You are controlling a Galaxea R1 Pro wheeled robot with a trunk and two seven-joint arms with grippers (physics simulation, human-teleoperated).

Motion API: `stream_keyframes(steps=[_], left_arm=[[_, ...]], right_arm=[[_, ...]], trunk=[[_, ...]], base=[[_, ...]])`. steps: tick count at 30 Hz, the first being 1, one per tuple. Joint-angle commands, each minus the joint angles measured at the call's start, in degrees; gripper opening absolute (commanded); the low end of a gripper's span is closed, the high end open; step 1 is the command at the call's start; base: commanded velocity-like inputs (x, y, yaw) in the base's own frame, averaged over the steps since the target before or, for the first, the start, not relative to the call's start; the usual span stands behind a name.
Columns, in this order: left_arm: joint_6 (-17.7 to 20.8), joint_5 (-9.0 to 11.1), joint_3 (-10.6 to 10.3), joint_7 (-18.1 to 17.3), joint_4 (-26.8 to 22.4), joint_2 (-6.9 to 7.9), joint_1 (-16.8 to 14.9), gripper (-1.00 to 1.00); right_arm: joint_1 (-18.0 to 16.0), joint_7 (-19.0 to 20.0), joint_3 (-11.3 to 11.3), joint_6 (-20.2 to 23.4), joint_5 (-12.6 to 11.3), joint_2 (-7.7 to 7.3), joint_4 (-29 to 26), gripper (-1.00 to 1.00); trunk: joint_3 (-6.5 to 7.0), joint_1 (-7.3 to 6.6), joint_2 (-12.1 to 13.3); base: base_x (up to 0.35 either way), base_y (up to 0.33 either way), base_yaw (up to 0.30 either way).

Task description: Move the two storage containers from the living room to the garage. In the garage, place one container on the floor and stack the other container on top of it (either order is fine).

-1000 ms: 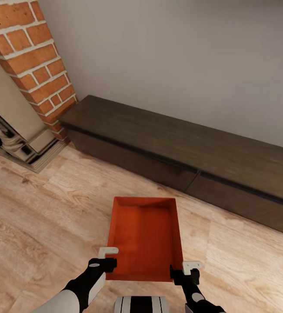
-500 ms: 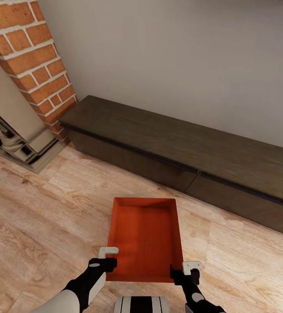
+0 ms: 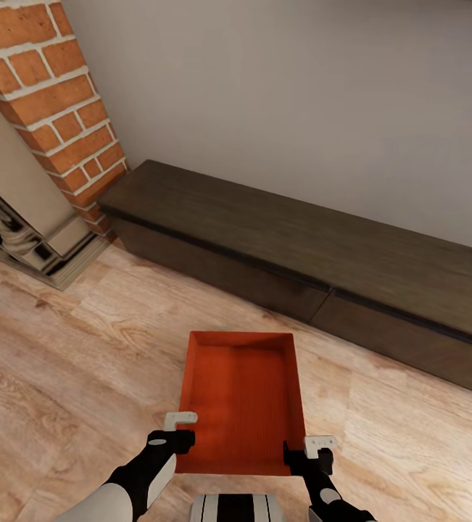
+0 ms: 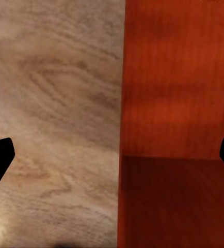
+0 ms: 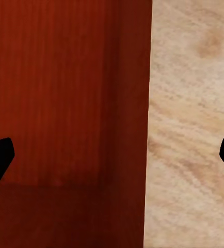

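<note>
One orange-red storage container lies open-topped and empty on the light wood plank floor of the living room, its long side pointing away from me. My left gripper is at its near left corner and my right gripper at its near right corner. In the left wrist view the left gripper is open, with the container wall's edge between its wide-apart dark fingertips. The right gripper stands open the same way over the other side wall of the container. Neither is shut on the wall.
A long low dark-brown bench runs along the plain wall just beyond the container. The red-brick fireplace with its metal surround rises at the left. Wood floor spreads to both sides of the container.
The whole picture has crept slightly downward, so the camera has moved a little. The container's near edge now sits a bit lower in the picture, and my grippers stay open.
</note>
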Motion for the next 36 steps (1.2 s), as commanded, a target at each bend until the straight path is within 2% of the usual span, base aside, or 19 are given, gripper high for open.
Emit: stream_keyframes(steps=[1,36], left_arm=[[0.3,0.6,-0.5,0.4,-0.1,0.04,0.0,1.0],[0.3,0.6,-0.5,0.5,-0.2,-0.05,0.0,1.0]], right_arm=[[0.0,-0.2,0.5,-0.2,-0.6,0.01,0.0,1.0],[0.0,-0.2,0.4,-1.8,-0.7,-0.26,0.1,1.0]], trunk=[[-0.03,0.0,0.0],[-0.03,0.0,0.0]], base=[[0.033,0.0,0.0],[0.002,0.0,0.0]])
